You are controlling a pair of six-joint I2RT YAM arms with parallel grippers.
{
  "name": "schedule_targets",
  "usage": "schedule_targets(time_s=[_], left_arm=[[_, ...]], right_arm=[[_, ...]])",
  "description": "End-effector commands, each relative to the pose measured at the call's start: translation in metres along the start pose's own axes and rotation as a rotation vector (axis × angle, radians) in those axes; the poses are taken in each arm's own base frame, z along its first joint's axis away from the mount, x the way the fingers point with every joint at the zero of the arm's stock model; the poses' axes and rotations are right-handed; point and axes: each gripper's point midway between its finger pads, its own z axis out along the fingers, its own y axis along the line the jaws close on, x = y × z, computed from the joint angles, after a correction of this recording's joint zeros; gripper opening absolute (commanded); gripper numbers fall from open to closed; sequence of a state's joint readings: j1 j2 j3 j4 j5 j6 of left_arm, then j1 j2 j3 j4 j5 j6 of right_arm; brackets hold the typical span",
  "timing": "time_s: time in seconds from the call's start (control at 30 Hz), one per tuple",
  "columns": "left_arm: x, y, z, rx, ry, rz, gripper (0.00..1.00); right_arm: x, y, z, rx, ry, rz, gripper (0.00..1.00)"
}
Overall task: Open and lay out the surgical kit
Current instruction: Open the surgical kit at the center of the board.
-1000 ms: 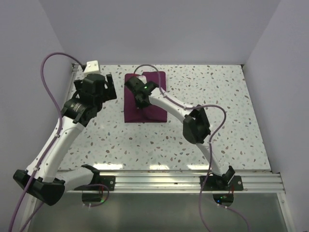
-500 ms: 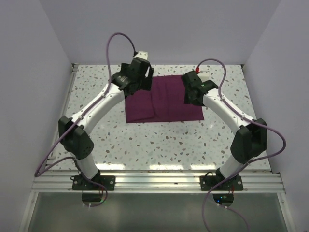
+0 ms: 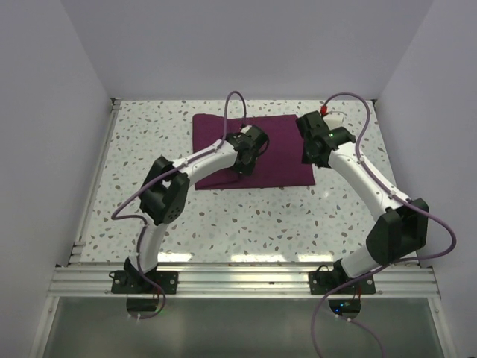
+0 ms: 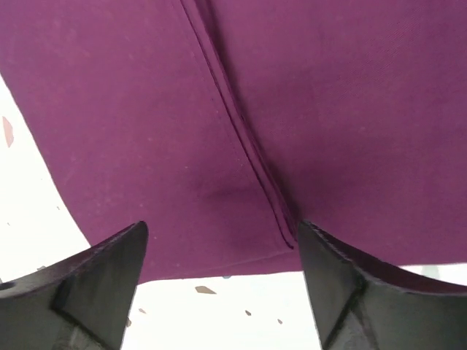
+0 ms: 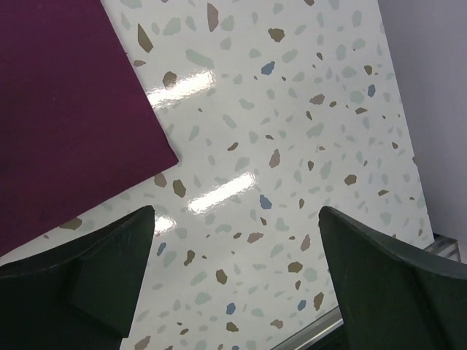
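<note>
Surgical kit (image 3: 287, 153): you have one dark purple cloth wrap, lying flat against the middle of the tabletop's (image 3: 223, 224) far edge, well apart from the near edge where the arms are bolted. The left wrist view shows that wrap (image 4: 131, 109) with one stitched fold line running across it toward its near border, and white tabletop (image 4: 29, 182) beyond that border. The tabletop is white and glossy, speckled with grey, brown and blue chips, and the right wrist view picks up bright streaks of light on it (image 5: 292, 109). Three plain pale walls (image 3: 246, 45) close in the far, left and right edges, and one metal rail (image 3: 246, 277) runs along the near edge. You have two arms, each with one purple cable and one claw of two dark fingers. Your left claw (image 3: 242, 165) reaches over the wrap's middle near its near border; its wrist view shows the claw (image 4: 219, 230) with both fingers spread wide and nothing between them but the cloth below. Your right claw (image 3: 310, 156) sits at the wrap's right border. Its own camera shows this claw (image 5: 237, 211) with fingers equally apart over bare tabletop, just beside one corner of the cloth (image 5: 58, 109), gripping nothing.
</note>
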State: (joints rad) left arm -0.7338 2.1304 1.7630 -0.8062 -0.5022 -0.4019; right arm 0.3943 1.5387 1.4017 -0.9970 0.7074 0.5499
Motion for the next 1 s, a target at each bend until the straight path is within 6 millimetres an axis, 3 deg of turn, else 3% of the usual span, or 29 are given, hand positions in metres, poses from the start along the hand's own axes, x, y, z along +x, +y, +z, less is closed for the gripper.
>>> schedule_targets(time_s=[0.0,0.23,0.53,0.63,0.73,0.77,0.83,0.87,0.9,0.93,0.97], left_arm=[[0.014,0.0,0.011,-0.025,0.041,-0.019,0.84],[0.033,-0.005,0.03,-0.044,0.096,0.013,0.56],[0.032,-0.009,0.031,0.007,0.097,0.026,0.0],[0.027,-0.004,0.026,0.011,0.086,0.015,0.0],[0.005,0.035,0.005,-0.037,0.041,-0.08,0.0],[-0.002,0.063,0.003,-0.068,0.036,-0.155,0.0],[-0.006,0.112,-0.019,-0.096,0.006,-0.268,0.0],[-0.004,0.153,-0.017,-0.132,0.017,-0.366,0.0],[0.003,0.18,-0.033,-0.153,0.001,-0.418,0.0],[0.012,0.216,-0.035,-0.199,0.008,-0.49,0.0],[0.021,0.232,-0.04,-0.22,0.009,-0.523,0.0]], right_arm=[[-0.019,-0.008,-0.01,-0.014,-0.057,0.024,0.98],[-0.022,-0.006,-0.006,-0.021,-0.051,0.01,0.98],[-0.023,0.009,0.003,-0.045,-0.024,0.009,0.98],[-0.024,0.014,0.003,-0.057,-0.017,0.019,0.98],[-0.026,0.021,0.004,-0.073,-0.007,0.017,0.98],[-0.028,0.023,0.004,-0.078,-0.01,0.021,0.98],[-0.037,0.029,0.001,-0.102,-0.018,0.027,0.98],[-0.038,0.034,0.005,-0.109,-0.015,0.019,0.98],[-0.042,0.038,0.005,-0.122,-0.02,0.017,0.98],[-0.052,0.047,0.002,-0.16,-0.035,0.026,0.98],[-0.056,0.053,0.002,-0.178,-0.037,0.026,0.98]])
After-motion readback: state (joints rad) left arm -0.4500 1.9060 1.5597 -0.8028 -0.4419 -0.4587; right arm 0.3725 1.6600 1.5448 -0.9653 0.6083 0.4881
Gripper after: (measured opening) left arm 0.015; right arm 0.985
